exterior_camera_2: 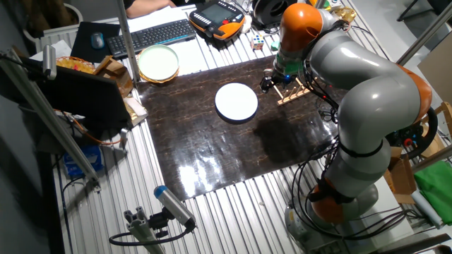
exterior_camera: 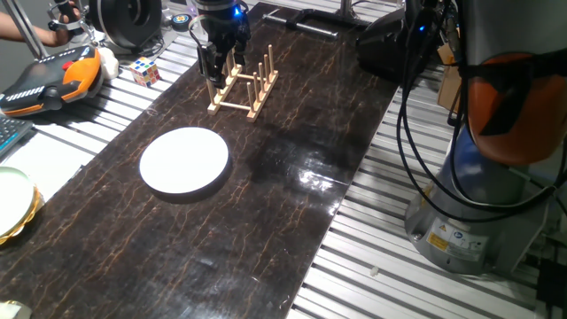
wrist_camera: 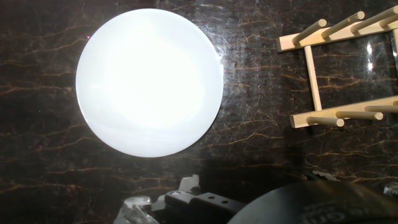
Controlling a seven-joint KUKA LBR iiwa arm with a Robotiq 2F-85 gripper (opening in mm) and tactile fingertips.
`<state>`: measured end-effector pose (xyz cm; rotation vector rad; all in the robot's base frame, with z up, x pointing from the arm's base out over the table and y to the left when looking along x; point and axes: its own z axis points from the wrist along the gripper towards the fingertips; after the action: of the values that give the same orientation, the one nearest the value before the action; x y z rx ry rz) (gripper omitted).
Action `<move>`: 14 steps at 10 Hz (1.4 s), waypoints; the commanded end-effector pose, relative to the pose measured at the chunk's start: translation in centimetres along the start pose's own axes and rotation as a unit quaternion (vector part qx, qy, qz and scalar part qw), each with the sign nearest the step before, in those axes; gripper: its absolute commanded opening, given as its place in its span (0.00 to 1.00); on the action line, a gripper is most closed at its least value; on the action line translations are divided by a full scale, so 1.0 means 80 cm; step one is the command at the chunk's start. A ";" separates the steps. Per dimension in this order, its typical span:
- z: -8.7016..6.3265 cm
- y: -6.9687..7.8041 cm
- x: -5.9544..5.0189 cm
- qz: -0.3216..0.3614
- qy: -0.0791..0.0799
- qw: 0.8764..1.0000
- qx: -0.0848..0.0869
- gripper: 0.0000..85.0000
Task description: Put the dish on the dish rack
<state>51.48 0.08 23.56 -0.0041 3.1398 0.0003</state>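
The dish [exterior_camera: 184, 159] is a plain white round plate lying flat on the dark marble-patterned table top [exterior_camera: 266, 204]. It also shows in the other fixed view as the dish [exterior_camera_2: 236, 101] and fills the upper left of the hand view as the dish [wrist_camera: 149, 81]. The dish rack [exterior_camera: 244, 84], light wood with upright pegs, stands beyond the dish; the dish rack [exterior_camera_2: 291, 92] and the dish rack [wrist_camera: 339, 74] carry nothing. My gripper [exterior_camera: 213, 75] hangs just left of the rack, above the table, open with nothing in it. My gripper [exterior_camera_2: 271, 82] is apart from the dish.
A pale plate with a yellow edge [exterior_camera: 13, 199] lies off the table's left side. A Rubik's cube [exterior_camera: 144, 71] and an orange teach pendant [exterior_camera: 53, 75] lie at the back left. A keyboard [exterior_camera_2: 152, 35] sits behind. The robot base [exterior_camera: 487, 195] stands to the right.
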 end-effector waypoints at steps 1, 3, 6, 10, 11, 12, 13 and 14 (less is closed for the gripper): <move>0.000 0.000 0.000 0.000 0.000 1.000 0.000 0.99; 0.000 0.000 0.000 -0.101 0.115 0.987 0.042 0.03; 0.000 0.000 0.000 -0.101 0.115 0.987 0.042 0.03; 0.000 0.000 0.000 -0.101 0.114 0.987 0.042 0.03; 0.000 0.000 0.000 -0.102 0.114 0.987 0.042 0.03; 0.000 0.000 0.000 -0.102 0.113 0.987 0.042 0.03; 0.000 0.000 0.000 -0.102 0.113 0.987 0.042 0.03; 0.000 0.000 0.000 -0.103 0.112 0.987 0.042 0.03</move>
<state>51.46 0.07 23.58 -0.3514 3.3427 -0.1434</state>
